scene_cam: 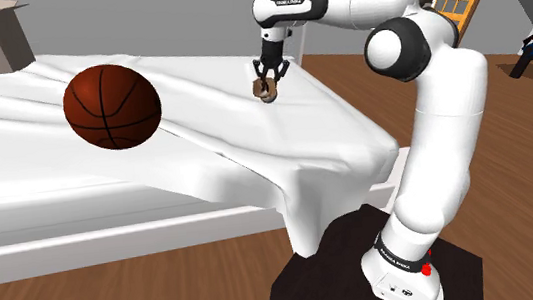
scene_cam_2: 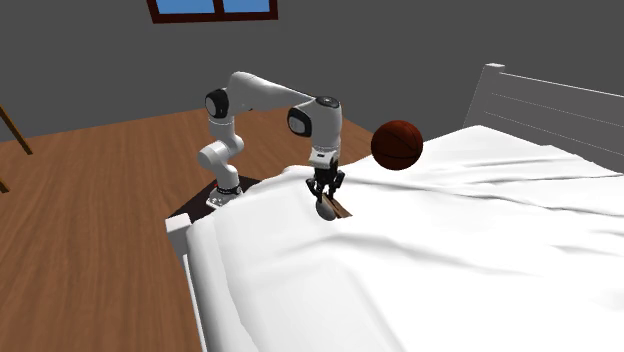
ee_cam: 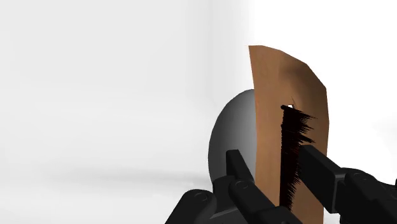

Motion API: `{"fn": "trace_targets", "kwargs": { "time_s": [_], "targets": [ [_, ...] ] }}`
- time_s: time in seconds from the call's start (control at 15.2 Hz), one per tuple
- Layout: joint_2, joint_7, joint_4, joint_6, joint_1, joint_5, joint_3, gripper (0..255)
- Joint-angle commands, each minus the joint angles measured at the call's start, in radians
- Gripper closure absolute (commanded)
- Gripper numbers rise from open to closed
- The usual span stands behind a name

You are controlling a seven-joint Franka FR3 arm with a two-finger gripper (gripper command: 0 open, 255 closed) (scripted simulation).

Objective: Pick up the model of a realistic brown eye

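Near the edge of the bed (scene_cam: 207,180) closest to the stand (scene_cam: 308,286), you have the gripper (scene_cam: 269,76) pointing straight down over the white sheet, with the eye model (scene_cam: 267,91) between its fingers. Your wrist view shows the grip best. The gripper (ee_cam: 277,178) is closed to a narrow gap, and its two black fingers press on either side of the eye model (ee_cam: 289,95). The model reads as a grey ball with a flat skin-coloured panel across its front and a dark fringe of lashes running down that panel. The fingers clasp the panel edge-on, and the grey ball bulges out beside one finger.

From the second exterior view, you see the gripper (scene_cam_2: 324,193) and the eye model (scene_cam_2: 328,209) right at the sheet's surface, near a fold at the side of the bed (scene_cam_2: 450,270). You cannot tell from any view whether the model rests on the sheet or hangs just clear of it.

A brown basketball (scene_cam: 112,106) is on the bed well apart from the gripper, toward the shoulder view's left. In the second exterior view the basketball (scene_cam_2: 397,145) lies beyond the gripper, toward the white headboard (scene_cam_2: 545,100). The white arm (scene_cam: 441,107) rises from the stand and bends over the bed. Wooden floor (scene_cam: 118,299) surrounds the bed.
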Motion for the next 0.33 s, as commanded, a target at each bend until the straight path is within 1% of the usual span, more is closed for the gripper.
{"fn": "trace_targets", "kwargs": {
  "time_s": [0.0, 0.13, 0.26],
  "targets": [
    [0.003, 0.001, 0.032, -0.029, 0.0, 0.0, 0.0, 255],
    [0.007, 0.001, 0.065, -0.058, -0.001, 0.001, 0.0, 255],
    [0.008, 0.001, 0.068, -0.06, -0.001, 0.001, 0.0, 255]
  ]
}}
